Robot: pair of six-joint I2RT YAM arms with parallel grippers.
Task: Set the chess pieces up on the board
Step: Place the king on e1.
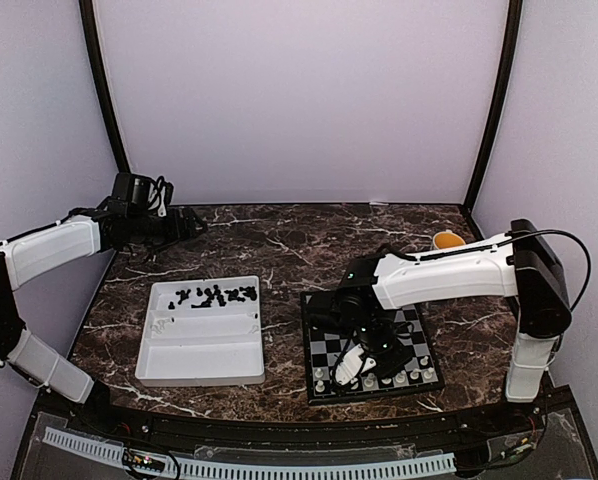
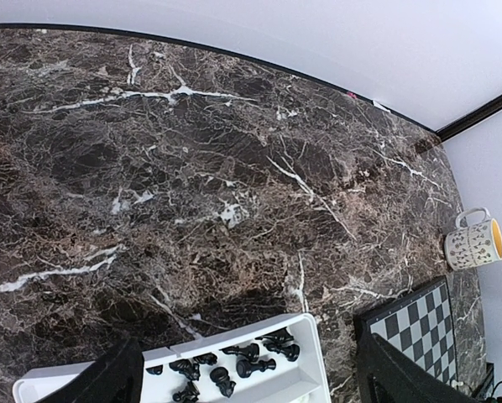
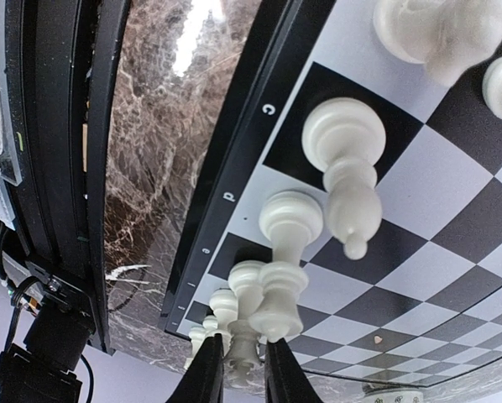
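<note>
Right hand (image 3: pixel 241 357) at board's (image 1: pixel 420 343) bottom edge among white pieces (image 3: pixel 345 155); grip unclear. Left hand (image 1: pixel 184 228) released, upper left over worktop (image 1: pixel 279 240).

Lab booth (plain pale walls (image 1: pixel 299 100)).

**Tight along the board's near row, open marble elsewhere**

You are working the right gripper (image 3: pixel 241 374) in a crowded spot. Small white plastic chess pieces (image 3: pixel 343 159) are standing close together along the near edge of the flat black-and-pale checkerboard (image 1: pixel 317 352), leaving only narrow gaps. The white right arm (image 1: pixel 449 275) is reaching across the board's middle and covering it from above. The dark veined marble tabletop (image 1: pixel 279 240) is lying open across the far centre and in the lane between the board and the white rectangular plastic tray (image 1: pixel 199 375). A dotted white mug with a yellow inside (image 2: pixel 473 245) is standing at the far right, beyond that arm.
</note>
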